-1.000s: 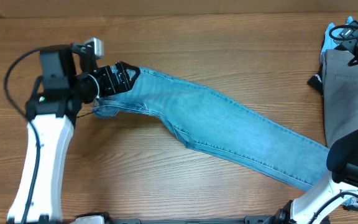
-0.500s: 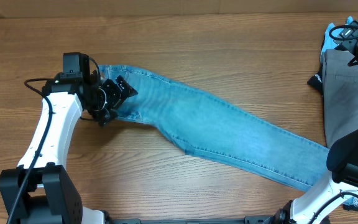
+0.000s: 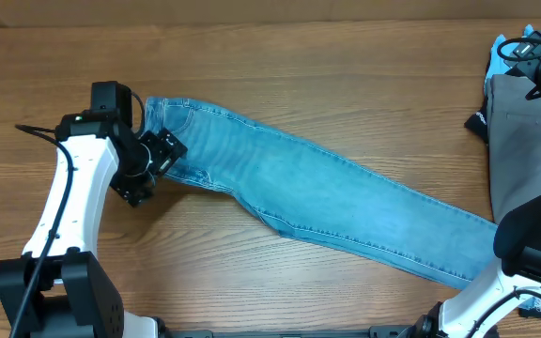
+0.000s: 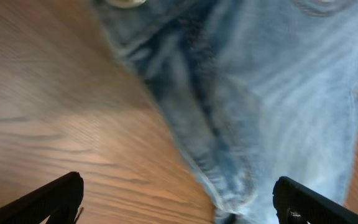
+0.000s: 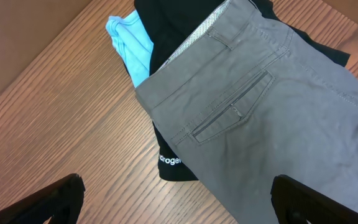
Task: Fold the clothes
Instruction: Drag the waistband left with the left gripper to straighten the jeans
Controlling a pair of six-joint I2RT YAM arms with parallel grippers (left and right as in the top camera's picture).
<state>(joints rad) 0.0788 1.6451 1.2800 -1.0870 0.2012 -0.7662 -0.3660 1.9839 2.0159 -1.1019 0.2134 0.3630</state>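
The light-blue jeans [image 3: 327, 197] lie flat and diagonal, waist [image 3: 162, 113] at the upper left and legs running toward the lower right. My left gripper [image 3: 148, 167] hovers open over the waist's near edge, holding nothing. Its wrist view shows the crotch seam [image 4: 210, 124] and bare wood between the spread fingers [image 4: 48, 202]. The grey trousers [image 5: 272, 112] sit at the far right on a black garment [image 5: 179, 165], with a sky-blue garment [image 5: 129, 46] behind. My right gripper [image 5: 179, 202] hangs open above them, empty.
The pile of grey trousers [image 3: 524, 141], black garment [image 3: 478, 122] and sky-blue garment [image 3: 498, 58] fills the right edge of the wooden table [image 3: 280, 56]. The right arm [image 3: 533, 249] rises at the lower right, next to the jeans' hems.
My left gripper has drawn back from over the jeans' waist toward the near left, staying open. The waist now lies uncovered and flatter. The right arm has not moved.
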